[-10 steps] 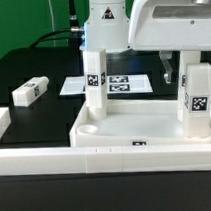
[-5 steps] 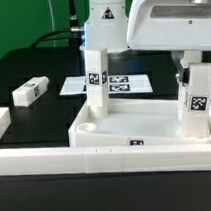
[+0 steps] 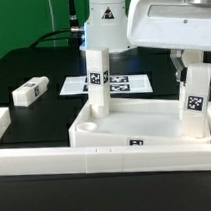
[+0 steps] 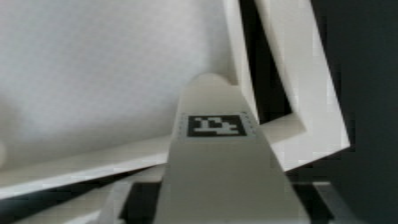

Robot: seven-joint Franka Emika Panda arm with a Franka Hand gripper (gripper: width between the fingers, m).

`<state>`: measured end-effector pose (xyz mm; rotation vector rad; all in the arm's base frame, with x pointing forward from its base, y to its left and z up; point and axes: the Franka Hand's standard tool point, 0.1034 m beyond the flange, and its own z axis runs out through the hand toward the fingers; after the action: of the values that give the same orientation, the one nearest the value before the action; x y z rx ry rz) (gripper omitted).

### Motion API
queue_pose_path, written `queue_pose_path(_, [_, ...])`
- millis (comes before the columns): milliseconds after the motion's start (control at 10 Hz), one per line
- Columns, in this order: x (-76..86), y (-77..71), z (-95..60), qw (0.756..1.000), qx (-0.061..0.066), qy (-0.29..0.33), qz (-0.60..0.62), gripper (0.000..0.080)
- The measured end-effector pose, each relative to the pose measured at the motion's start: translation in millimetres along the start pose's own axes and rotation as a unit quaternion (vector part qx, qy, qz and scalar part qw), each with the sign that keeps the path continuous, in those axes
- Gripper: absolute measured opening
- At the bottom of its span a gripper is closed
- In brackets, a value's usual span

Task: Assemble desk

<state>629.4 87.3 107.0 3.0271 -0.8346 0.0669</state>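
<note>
**Fingers (image 3: 178, 64) clamped on a leg at the tabletop's corner**

Fingers are pinching the upper end of a held leg (image 3: 194, 99). On my wrist feed that leg (image 4: 222, 150) runs straight out between them with its square tag facing the camera. It stands about upright at the near corner of the tabletop on the exterior view's right. Its lower end is down inside the rim, but I cannot tell whether it is seated.

By size from here, I see the black table (image 3: 41, 67) carrying everything. The tabletop (image 3: 145, 126), a shallow white tray, lies near the front, and my wrist feed shows its floor and raised rim (image 4: 285, 95) beneath the held leg. A long white border rail (image 3: 36, 160) runs just in front of the tray. The marker board (image 3: 127, 83) lies flat behind the tray.

A standing leg (image 3: 97, 79) is upright in the tray's far corner on the exterior view's left. A loose leg (image 3: 28, 93) lies on its side on the table, well apart from the tray, further to the exterior view's left.
</note>
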Motion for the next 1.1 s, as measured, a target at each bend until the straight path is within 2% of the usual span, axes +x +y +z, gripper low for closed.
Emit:
queue_pose_path(200, [-0.4, 0.3, 1.0, 0.995, 0.009, -0.005, 0.103, 0.0290])
queue_pose_path(400, [-0.3, -0.3, 1.1, 0.979, 0.021, -0.009, 0.202, 0.0290])
queue_pose_path(800, [-0.3, -1.5, 1.2, 0.934, 0.026, -0.019, 0.357, 0.0290])
queue_pose_path(1100, [-0.4, -2.2, 1.1, 0.898, 0.026, -0.022, 0.439, 0.0290])
